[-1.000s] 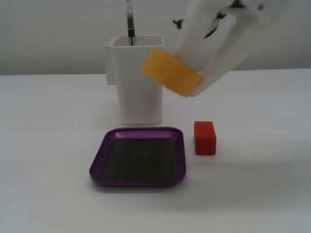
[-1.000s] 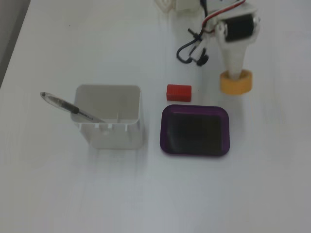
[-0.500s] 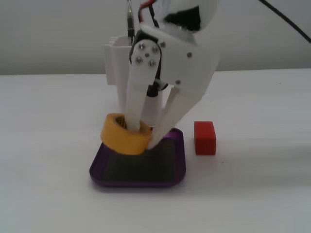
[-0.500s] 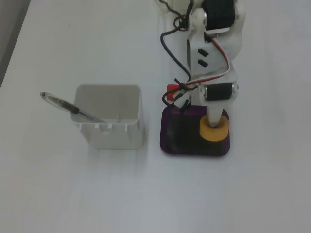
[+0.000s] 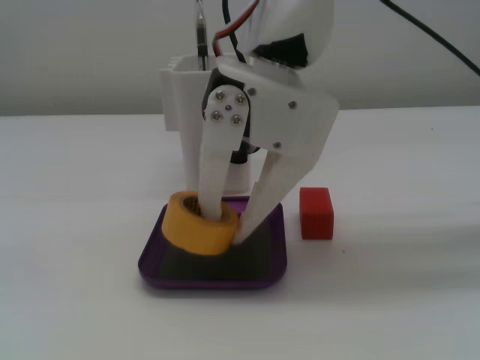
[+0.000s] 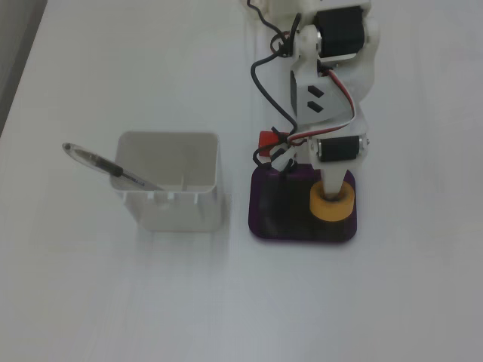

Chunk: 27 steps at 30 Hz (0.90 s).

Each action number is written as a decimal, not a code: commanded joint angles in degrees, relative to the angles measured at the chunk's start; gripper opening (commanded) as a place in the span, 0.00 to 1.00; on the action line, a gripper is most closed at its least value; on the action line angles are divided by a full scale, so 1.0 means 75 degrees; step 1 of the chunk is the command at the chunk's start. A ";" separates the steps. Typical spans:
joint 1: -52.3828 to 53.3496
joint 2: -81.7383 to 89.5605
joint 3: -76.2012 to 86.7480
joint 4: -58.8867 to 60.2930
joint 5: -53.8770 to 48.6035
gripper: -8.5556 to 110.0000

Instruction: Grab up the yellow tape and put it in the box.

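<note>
One jaw sits inside the yellow tape (image 5: pixel 199 223), one outside, grasping its wall over the box (image 5: pixel 214 274).

- The box (image 5: pixel 274 259) looks like glossy purple metal, with a dark, reflective bottom.
- The yellow tape (image 5: pixel 196 229) has a smooth, matt outer face.
- The gripper (image 5: pixel 231 231) is smooth white plastic with 4 small metal screws.
- The red block (image 5: pixel 316 213) looks matt.
- The white container (image 6: pixel 173 207) is plain plastic.
- The table (image 5: pixel 397 285) is smooth, matt white.
</note>
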 commanded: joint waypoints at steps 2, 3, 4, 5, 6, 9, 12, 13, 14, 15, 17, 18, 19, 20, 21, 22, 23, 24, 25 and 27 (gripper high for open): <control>0.0316 0.0094 -0.0293 0.0023 -0.0012 0.10; 0.0316 0.0094 -0.0293 0.0059 -0.0012 0.11; 0.0316 0.0094 -0.0293 0.0199 0.0000 0.12; 0.0316 0.0094 -0.0293 0.0363 0.0000 0.12; 0.0316 0.0105 -0.0352 0.0516 0.0000 0.13; 0.0293 0.0187 -0.0387 0.0773 0.0000 0.15; 0.0187 0.0270 -0.0434 0.0984 0.0000 0.15; 0.0176 0.0375 -0.0563 0.1148 0.0000 0.15; 0.0176 0.0516 -0.0773 0.1406 0.0000 0.15; 0.0187 0.0691 -0.0938 0.1664 0.0000 0.15; 0.0176 0.1031 -0.1207 0.2039 0.0000 0.15; 0.0164 0.1219 -0.1313 0.2227 0.0000 0.15; 0.0164 0.1418 -0.1395 0.2461 0.0000 0.15; 0.0164 0.1652 -0.1477 0.2695 0.0000 0.15; 0.0164 0.1898 -0.1535 0.2895 0.0000 0.15; 0.0164 0.2156 -0.1523 0.3082 0.0000 0.15; 0.0164 0.2437 -0.1477 0.3258 0.0000 0.15; 0.0164 0.2742 -0.1465 0.3422 0.0000 0.15; 0.0152 0.3059 -0.1453 0.3621 0.0070 0.15; 0.0152 0.3750 -0.1359 0.4137 0.0117 0.15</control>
